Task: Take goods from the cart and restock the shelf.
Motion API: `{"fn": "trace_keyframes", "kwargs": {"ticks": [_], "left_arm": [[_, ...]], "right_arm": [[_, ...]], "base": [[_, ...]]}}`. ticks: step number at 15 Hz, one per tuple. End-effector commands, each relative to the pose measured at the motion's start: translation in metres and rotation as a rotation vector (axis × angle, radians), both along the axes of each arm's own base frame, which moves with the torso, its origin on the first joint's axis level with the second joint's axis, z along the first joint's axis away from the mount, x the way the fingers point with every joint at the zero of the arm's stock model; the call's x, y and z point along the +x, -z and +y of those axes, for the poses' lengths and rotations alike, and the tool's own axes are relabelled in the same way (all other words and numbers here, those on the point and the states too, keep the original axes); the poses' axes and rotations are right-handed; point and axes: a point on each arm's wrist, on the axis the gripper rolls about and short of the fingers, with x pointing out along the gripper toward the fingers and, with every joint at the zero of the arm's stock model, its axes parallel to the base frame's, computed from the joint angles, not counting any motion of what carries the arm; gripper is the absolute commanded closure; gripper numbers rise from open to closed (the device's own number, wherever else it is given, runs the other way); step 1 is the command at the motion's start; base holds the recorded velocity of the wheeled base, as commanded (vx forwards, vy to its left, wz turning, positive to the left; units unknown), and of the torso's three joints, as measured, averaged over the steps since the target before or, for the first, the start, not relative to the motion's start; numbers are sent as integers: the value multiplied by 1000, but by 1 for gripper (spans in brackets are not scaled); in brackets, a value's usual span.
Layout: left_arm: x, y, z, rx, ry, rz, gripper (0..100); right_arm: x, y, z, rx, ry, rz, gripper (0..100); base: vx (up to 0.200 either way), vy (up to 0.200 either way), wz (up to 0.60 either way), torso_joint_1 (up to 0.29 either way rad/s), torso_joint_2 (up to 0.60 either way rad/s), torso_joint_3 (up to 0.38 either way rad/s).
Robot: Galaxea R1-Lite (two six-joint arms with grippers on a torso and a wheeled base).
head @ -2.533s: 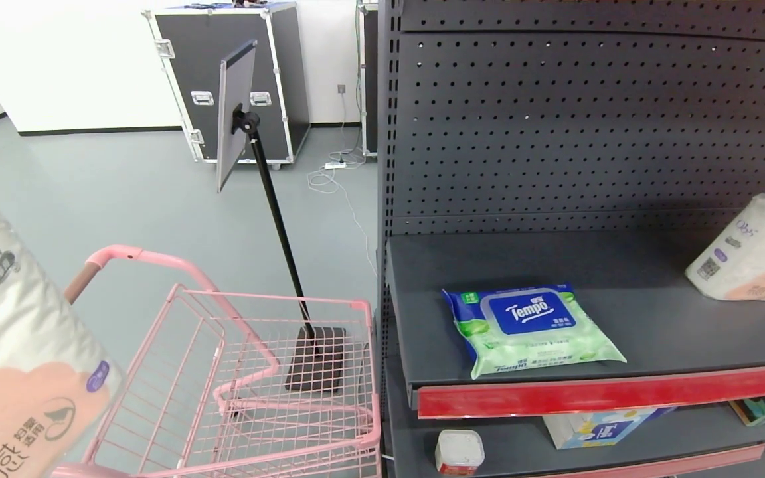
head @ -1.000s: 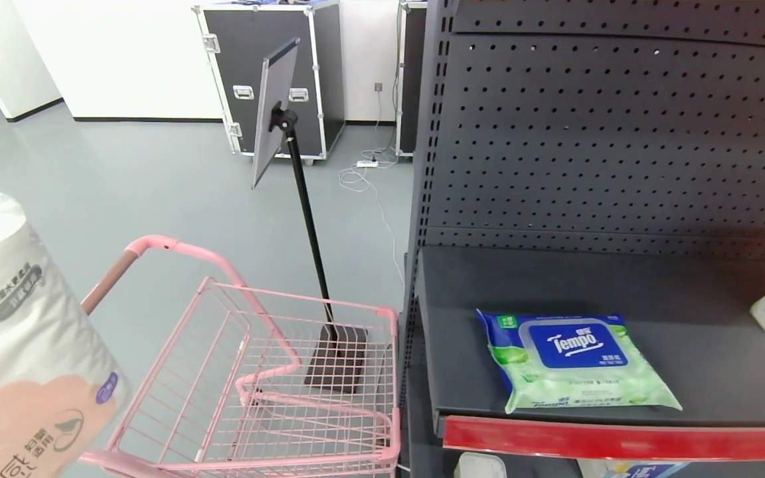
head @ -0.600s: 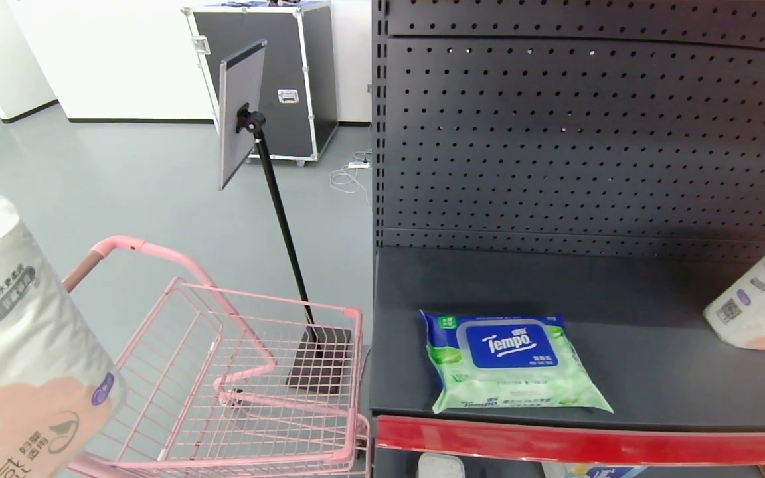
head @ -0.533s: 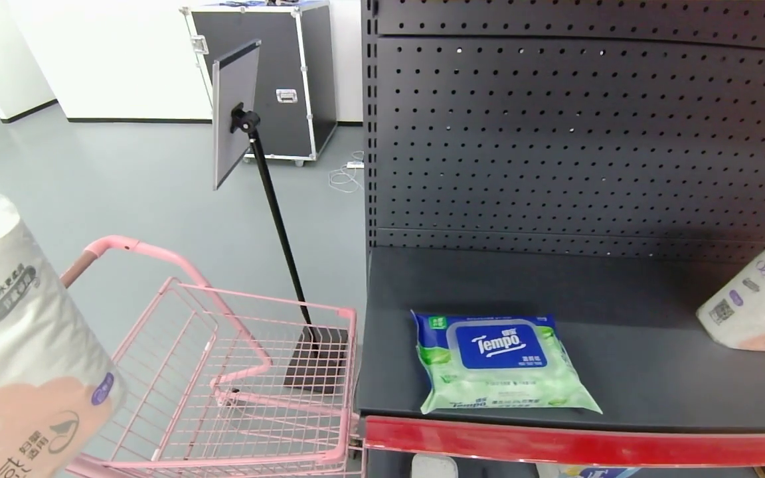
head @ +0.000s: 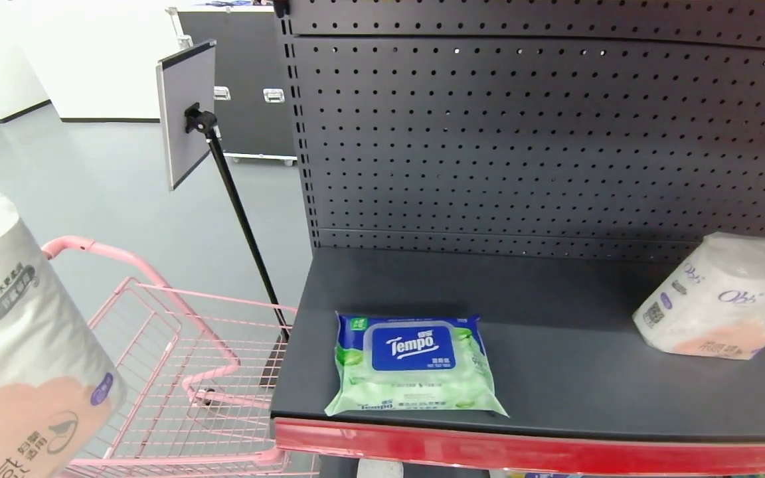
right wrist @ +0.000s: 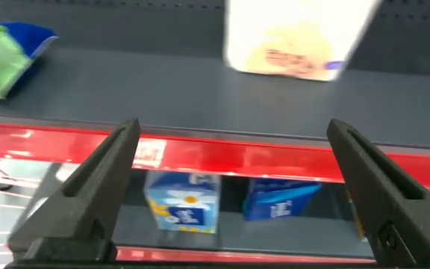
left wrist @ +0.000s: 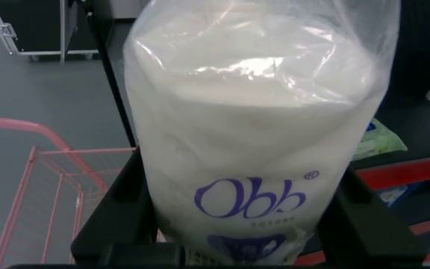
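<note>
Left pincer [left wrist: 239, 183] is clenched on a pack of paper rolls [left wrist: 252, 112], one black finger [left wrist: 114, 205] on each side of the wrapper. The pack sits at your far left, above the near side of the pink cart [head: 77, 244] and apart from the shelf [head: 555, 372].

What the placement turns on is direction. The shelf board lies ahead of the pack and to its right. The bare stretch you want is between the wet wipes [head: 416, 365] and a second paper pack [head: 721, 299] at the right end. The held pack's long axis stands up with a lean, pointing away from the wrist. I judge it should go in base first.

Your right pincer [right wrist: 231, 131] is released and holds nothing. Its jaws are spread wide in front of the red strip [right wrist: 222, 153] on the shelf's edge.

The left wrist view gives you the grip itself. The head view gives you the gap on the board. The right wrist view adds two blue boxes [right wrist: 181, 202] on the shelf below.
</note>
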Motion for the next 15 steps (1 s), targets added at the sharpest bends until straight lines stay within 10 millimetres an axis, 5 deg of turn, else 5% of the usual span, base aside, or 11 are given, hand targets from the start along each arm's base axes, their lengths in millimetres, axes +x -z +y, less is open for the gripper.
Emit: {"fn": "trace_keyframes", "kwargs": {"ticks": [1, 15], "left_arm": [[0, 0, 0, 0, -1, 1, 100], [-2, 0, 0, 9, -2, -14, 100]], "right_arm": [[0, 0, 0, 0, 0, 0, 0], [0, 0, 0, 0, 0, 0, 0]], "base": [[0, -200, 0, 2, 7, 2], [0, -200, 0, 2, 2, 2]]}}
